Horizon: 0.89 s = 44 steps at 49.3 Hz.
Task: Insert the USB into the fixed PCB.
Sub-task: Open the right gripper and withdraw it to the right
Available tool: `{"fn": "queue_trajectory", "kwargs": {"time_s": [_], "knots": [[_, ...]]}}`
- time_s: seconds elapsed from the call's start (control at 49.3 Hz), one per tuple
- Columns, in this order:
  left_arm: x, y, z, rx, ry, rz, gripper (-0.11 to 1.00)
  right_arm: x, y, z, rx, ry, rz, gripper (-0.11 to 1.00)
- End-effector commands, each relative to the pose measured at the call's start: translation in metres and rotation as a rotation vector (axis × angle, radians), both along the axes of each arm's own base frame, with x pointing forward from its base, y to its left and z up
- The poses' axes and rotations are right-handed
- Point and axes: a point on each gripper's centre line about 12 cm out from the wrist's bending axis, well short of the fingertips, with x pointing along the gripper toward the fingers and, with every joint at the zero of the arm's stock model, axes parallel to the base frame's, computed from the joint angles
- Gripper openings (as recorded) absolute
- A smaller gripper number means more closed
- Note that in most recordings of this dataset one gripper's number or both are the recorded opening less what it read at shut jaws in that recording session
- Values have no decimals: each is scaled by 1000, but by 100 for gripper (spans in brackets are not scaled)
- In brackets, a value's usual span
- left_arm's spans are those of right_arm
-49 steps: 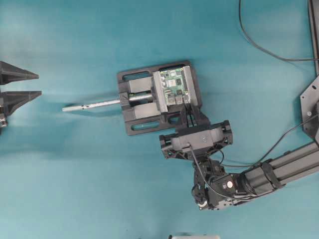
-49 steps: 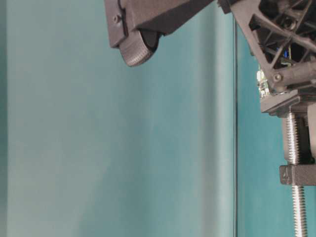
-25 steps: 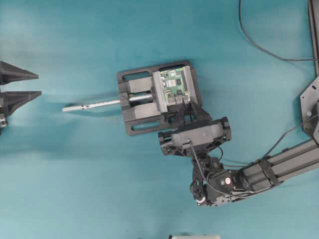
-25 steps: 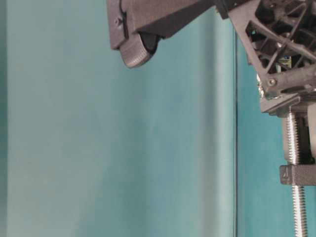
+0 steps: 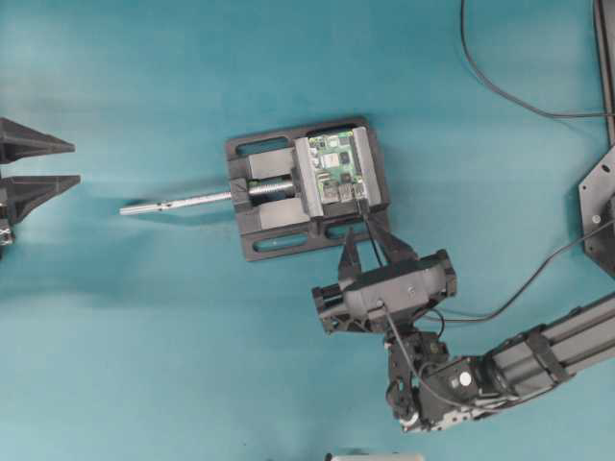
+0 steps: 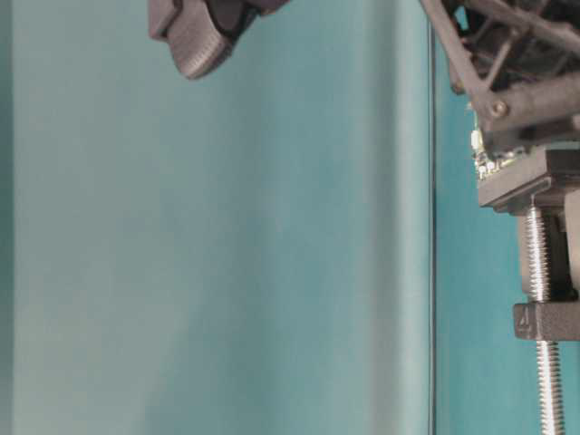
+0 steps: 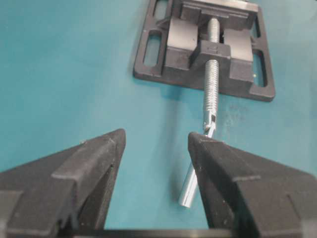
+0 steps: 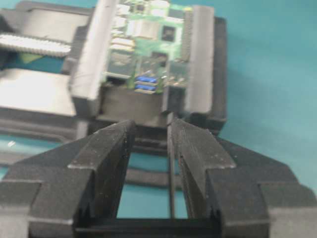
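The fixed PCB (image 5: 336,165), a small green board, sits clamped in the black vise (image 5: 264,197). The USB (image 5: 361,200) is a dark plug lodged at the board's near edge, and it also shows in the right wrist view (image 8: 170,100). Its thin black cable (image 5: 375,235) runs back between my right gripper's fingers. My right gripper (image 5: 371,242) (image 8: 151,131) stands open just short of the vise. The cable (image 8: 171,173) lies along the right finger's inner face, unclamped. My left gripper (image 5: 75,163) (image 7: 156,139) is open and empty at the far left.
The vise's silver screw rod (image 5: 178,202) points left toward my left gripper, its handle end (image 7: 190,191) near the right finger. Another black cable (image 5: 500,91) curves across the back right. A black frame (image 5: 601,192) stands at the right edge.
My right gripper's jaws have parted, and it has drawn back from the vise toward the lower right, leaving the plug at the board. The left gripper has not moved.
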Motion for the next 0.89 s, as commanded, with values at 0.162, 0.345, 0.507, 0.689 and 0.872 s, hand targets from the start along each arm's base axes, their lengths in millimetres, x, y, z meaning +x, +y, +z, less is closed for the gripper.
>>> {"fn": "queue_trajectory", "kwargs": {"time_s": [0.162, 0.345, 0.507, 0.689, 0.872], "knots": [[2, 0, 4, 0, -11, 1, 72, -12, -9, 21, 65, -37, 47, 51], [2, 1, 4, 0, -13, 1, 72, -30, -21, 33, 81, -40, 127, 55], [2, 0, 4, 0, -11, 1, 72, -45, -35, 42, 73, -55, 303, 55], [2, 0, 4, 0, -11, 1, 72, -64, -56, 48, 66, -52, 481, 55], [2, 0, 3, -1, -10, 1, 72, -84, -82, 54, 52, -53, 620, 55]]}}
